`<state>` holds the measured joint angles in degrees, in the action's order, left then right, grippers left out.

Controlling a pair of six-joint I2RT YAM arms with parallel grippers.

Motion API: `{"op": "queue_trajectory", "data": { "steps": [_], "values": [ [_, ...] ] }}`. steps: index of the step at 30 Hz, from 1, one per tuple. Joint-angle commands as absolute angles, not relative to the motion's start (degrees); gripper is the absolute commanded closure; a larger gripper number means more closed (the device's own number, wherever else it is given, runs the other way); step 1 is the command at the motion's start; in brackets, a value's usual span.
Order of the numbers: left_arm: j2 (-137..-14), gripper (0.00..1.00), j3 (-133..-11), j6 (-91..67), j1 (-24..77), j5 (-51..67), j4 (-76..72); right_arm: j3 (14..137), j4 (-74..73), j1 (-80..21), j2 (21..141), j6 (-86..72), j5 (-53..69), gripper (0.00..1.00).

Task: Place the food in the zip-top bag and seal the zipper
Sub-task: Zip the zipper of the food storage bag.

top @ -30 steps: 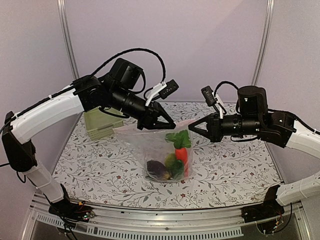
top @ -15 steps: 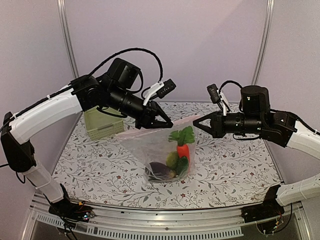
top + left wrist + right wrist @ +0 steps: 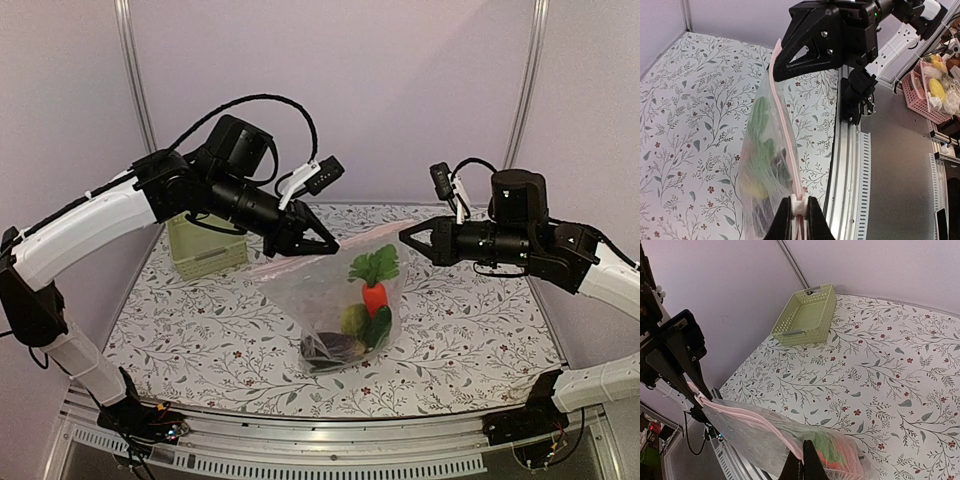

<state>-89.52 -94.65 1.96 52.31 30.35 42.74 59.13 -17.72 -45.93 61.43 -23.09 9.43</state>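
Note:
The clear zip-top bag [image 3: 322,295] hangs stretched between my two grippers, its bottom at the table. The food lies inside: an orange carrot with green leaves [image 3: 374,292], a dark eggplant [image 3: 328,349] and green pieces [image 3: 356,320]. My left gripper [image 3: 329,243] is shut on the white slider [image 3: 799,207] of the pink zipper [image 3: 288,263], partway along the strip. My right gripper [image 3: 404,234] is shut on the zipper's right end [image 3: 795,449]. The left wrist view shows the zipper [image 3: 783,135] running straight to the right gripper [image 3: 775,76].
The pale green slotted basket [image 3: 205,248] stands at the back left of the flowered table [image 3: 200,340], also seen in the right wrist view [image 3: 805,315]. The table's metal front rail [image 3: 847,165] runs beside the bag.
The right gripper has moved right with the bag's corner, pulling the zipper taut. The gap between the grippers has widened. The bag and food have shifted right.

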Motion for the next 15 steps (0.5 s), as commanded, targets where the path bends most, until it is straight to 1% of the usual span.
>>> {"op": "queue_trajectory", "data": {
  "steps": [1, 15],
  "values": [
    [-85.77, 1.0, -93.65, 2.59, 51.24, 31.42, 48.71, 57.83, -21.59, -41.66, 60.34, -24.07, -1.35, 1.0],
    [-83.76, 1.0, -91.78, 2.68, 50.89, 30.33, 49.04, 58.15, -23.95, -38.89, 60.09, -24.96, -5.76, 1.0]
  ]
}}
